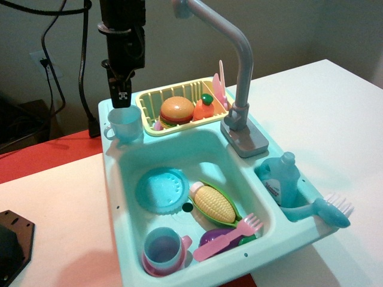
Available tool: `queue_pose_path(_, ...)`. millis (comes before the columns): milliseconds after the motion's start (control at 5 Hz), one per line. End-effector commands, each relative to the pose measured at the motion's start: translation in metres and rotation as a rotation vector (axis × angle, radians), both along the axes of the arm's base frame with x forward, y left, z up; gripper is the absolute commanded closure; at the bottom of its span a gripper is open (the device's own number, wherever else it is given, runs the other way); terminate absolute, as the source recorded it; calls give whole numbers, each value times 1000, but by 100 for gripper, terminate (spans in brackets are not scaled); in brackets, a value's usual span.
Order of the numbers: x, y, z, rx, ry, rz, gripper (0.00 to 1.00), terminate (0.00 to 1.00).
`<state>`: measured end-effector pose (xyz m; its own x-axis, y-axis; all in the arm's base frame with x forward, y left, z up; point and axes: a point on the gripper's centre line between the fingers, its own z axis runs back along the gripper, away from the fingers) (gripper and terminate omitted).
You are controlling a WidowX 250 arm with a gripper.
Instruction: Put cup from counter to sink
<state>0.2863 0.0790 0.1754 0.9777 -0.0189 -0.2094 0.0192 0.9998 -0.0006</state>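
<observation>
End effector (122,95) directly above cup (124,124), fingertips at rim; open or closed: cannot tell. Cup upright on counter (111,152) back-left corner, dish rack (179,110) beside. Sink (197,155) below-right, blue plate in back half.

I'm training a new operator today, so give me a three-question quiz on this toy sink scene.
1. True or false: the small pale light-blue plastic cup already sits inside the deep turquoise plastic sink basin.
2. Which toy lies in the yellow slatted dish rack? A) corn cob B) burger C) blue bottle
3. Where is the black gripper relative to the cup?

Key: 1. False; it stands on the turquoise counter ledge. 2. B. 3. Directly above the cup's rim; whether it touches is unclear.
</observation>
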Motion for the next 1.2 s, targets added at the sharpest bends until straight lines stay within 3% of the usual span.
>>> queue_pose_path(0, 0, 0, 0, 0, 0, 0, 0, 0)
queue_pose_path(600, 2, 23, -12, 31, 27, 46, 0, 0)
queue_pose_path(800, -5, 20, -20, 35, 23, 30, 100, 0)
queue_pose_path(1000, -7, 17, -22, 35, 18, 25, 100, 0)
